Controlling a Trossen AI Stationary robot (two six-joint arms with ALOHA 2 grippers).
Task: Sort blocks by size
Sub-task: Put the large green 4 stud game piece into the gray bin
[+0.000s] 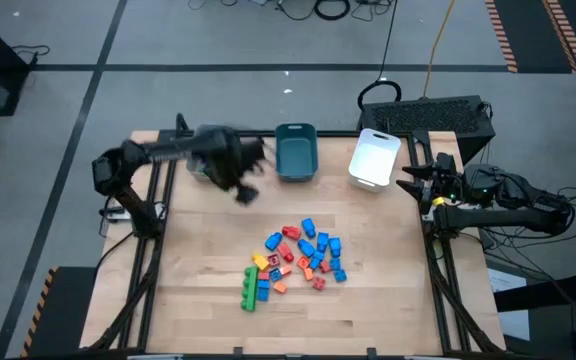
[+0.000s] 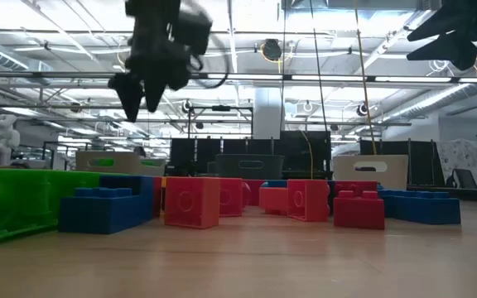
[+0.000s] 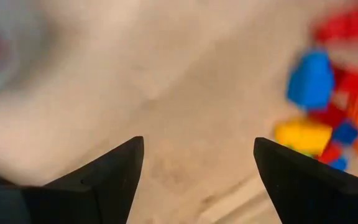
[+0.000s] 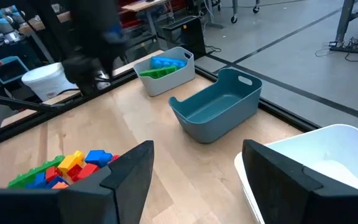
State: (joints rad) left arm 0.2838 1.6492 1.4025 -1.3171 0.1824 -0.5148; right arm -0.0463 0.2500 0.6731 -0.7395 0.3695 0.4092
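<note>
Beside the teal tray (image 1: 296, 153), your left gripper (image 1: 244, 192) hangs above the table, fingers apart and empty. Your blocks (image 1: 298, 260) lie heaped nearer you than that tray. Your right gripper (image 1: 411, 180) waits past the white tray (image 1: 374, 160), fingers apart.

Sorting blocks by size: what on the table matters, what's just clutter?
Job:
- pile of blocks
- grey tray, already holding blue and green blocks
- teal tray, empty
- white tray, empty
- left gripper, open

Clutter:
- white bucket
- black box

Grey tray (image 4: 166, 79), teal tray (image 1: 296, 153), white tray (image 1: 374, 160).
</note>
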